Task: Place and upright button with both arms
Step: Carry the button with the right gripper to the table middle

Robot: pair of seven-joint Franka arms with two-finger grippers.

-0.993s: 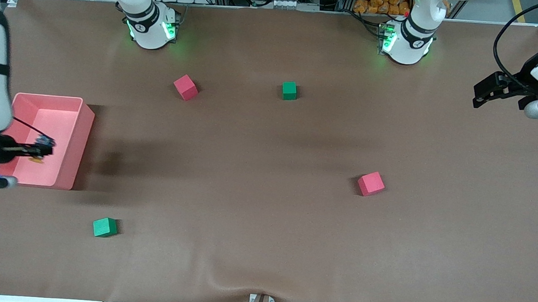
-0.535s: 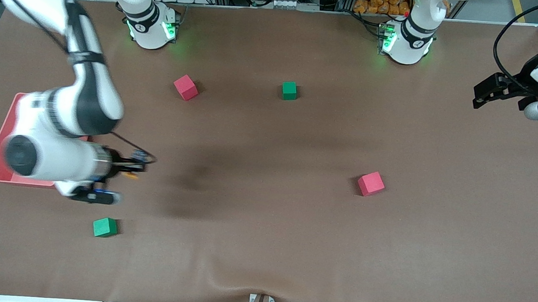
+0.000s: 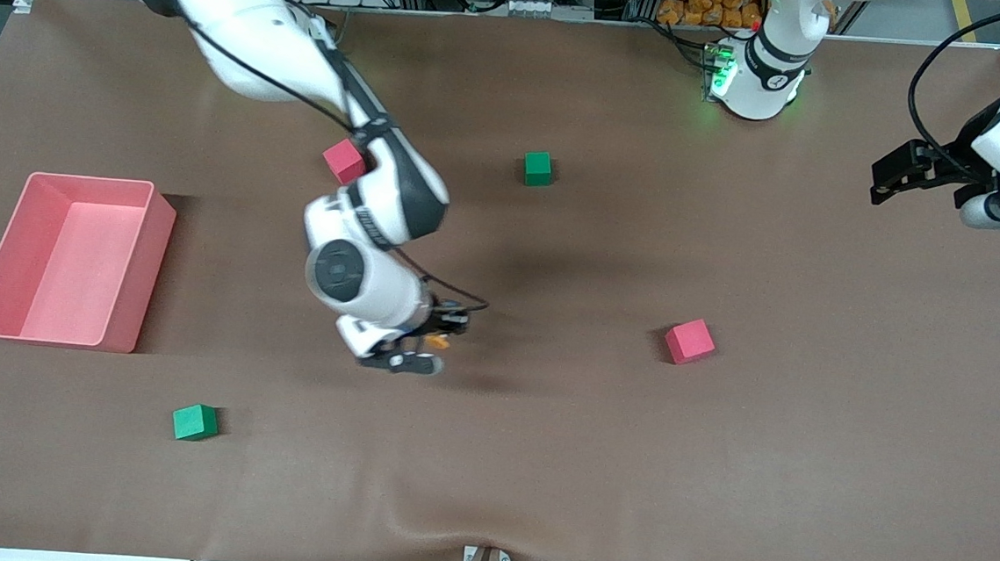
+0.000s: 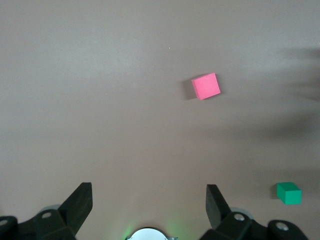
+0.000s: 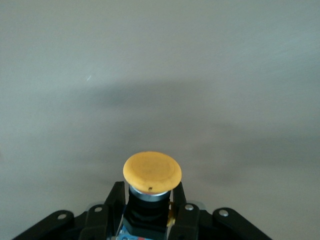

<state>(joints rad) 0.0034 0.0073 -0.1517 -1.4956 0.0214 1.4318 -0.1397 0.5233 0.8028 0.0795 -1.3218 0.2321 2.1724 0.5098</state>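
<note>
Clamped on the button (image 3: pixel 436 341), the right gripper (image 3: pixel 431 335) hangs over the bare middle of the brown table (image 3: pixel 540 459), between the pink bin (image 3: pixel 127 263) toward the right arm's end and a red cube (image 3: pixel 689 341) toward the left arm's end. In the right wrist view the orange cap (image 5: pixel 152 172) faces outward from the closed fingers (image 5: pixel 111 206), with the dark body pinched just beneath it, so the button appears to be carried on its side rather than upright. The main risk is that a release from this pose lets it land tilted and roll on its round cap, away from where the second arm can reach; the small body gripped near one end could also twist or slip between the pads during the swing. The left gripper (image 3: pixel 899 172) waits over the table edge at the left arm's end, its fingers (image 4: pixel 80 205) spread wide and holding nothing, well apart from the button, so any handover calls for a long approach. No brand, label or readable writing shows on the button, the cubes or the bin.
</note>
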